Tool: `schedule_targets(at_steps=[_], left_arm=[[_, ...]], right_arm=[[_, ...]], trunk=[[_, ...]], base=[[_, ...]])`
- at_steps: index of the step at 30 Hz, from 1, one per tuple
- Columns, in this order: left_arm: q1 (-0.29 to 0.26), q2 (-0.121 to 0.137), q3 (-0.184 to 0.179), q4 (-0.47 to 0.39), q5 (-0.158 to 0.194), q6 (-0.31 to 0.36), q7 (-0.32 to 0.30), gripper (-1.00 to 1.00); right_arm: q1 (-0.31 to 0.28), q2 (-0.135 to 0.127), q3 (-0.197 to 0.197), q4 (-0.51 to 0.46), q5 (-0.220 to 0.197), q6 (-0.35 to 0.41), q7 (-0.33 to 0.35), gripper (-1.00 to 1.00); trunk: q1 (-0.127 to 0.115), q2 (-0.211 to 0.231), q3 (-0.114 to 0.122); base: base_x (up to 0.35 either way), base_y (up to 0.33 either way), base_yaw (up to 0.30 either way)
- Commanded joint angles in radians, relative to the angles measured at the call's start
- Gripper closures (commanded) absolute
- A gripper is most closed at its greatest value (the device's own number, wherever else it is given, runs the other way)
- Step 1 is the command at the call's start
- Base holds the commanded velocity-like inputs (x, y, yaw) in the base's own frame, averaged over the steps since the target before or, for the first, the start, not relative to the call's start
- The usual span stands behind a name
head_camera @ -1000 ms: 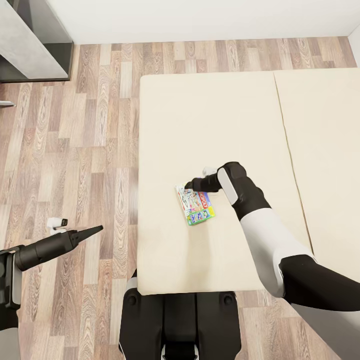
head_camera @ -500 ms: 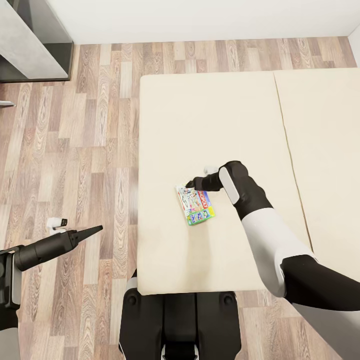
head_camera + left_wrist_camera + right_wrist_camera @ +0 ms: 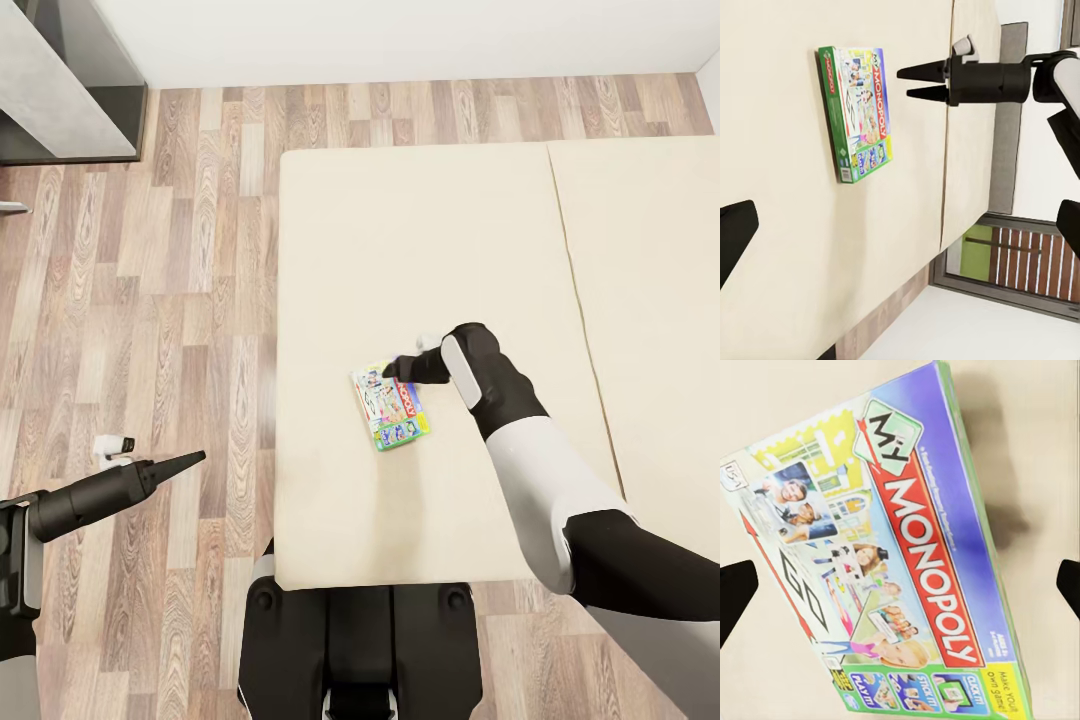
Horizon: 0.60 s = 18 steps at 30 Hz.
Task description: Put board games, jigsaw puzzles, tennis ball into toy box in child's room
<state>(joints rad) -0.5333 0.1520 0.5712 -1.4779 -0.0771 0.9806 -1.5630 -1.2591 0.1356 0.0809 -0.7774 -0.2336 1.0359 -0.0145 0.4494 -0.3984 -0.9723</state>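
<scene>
A white-and-green board game (image 3: 390, 408), printed "My Monopoly", lies flat on the left mattress pad of the bed (image 3: 420, 240), near its front. My right gripper (image 3: 386, 371) hovers open just above the box's far end. The right wrist view looks straight down on the board game (image 3: 892, 577), with a dark fingertip (image 3: 735, 592) at each side edge. From the left wrist view the board game (image 3: 859, 112) and the right gripper (image 3: 916, 82) show side on, a small gap between the fingers. My left gripper (image 3: 195, 458) hangs open over the floor, left of the bed.
A cabinet's (image 3: 60, 90) pale grey corner stands at the far left by the wall. Wood floor (image 3: 180, 280) runs between it and the bed. A seam (image 3: 580, 300) splits the two mattress pads. My base (image 3: 360, 650) sits against the bed's front edge.
My right gripper has crept slightly to the right, over the far end of the board game. The left arm and the box have not moved.
</scene>
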Motion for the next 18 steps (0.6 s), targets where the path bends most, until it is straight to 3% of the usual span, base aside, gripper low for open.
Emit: schedule_targets(at_steps=[1, 18], left_arm=[[-0.001, 0.0, 0.001, -0.001, -0.008, 0.01, -0.008, -1.0], [-0.001, 0.0, 0.001, -0.001, -0.007, 0.01, -0.008, -1.0]], right_arm=[[0.0, 0.0, 0.001, 0.0, -0.003, 0.003, -0.006, -1.0], [0.0, 0.007, 0.006, 0.009, 0.001, -0.035, -0.018, -1.0]], trunk=[[0.001, -0.002, -0.001], [0.001, -0.002, -0.001]], base=[[0.0, 0.0, 0.0], [0.0, 0.0, 0.0]])
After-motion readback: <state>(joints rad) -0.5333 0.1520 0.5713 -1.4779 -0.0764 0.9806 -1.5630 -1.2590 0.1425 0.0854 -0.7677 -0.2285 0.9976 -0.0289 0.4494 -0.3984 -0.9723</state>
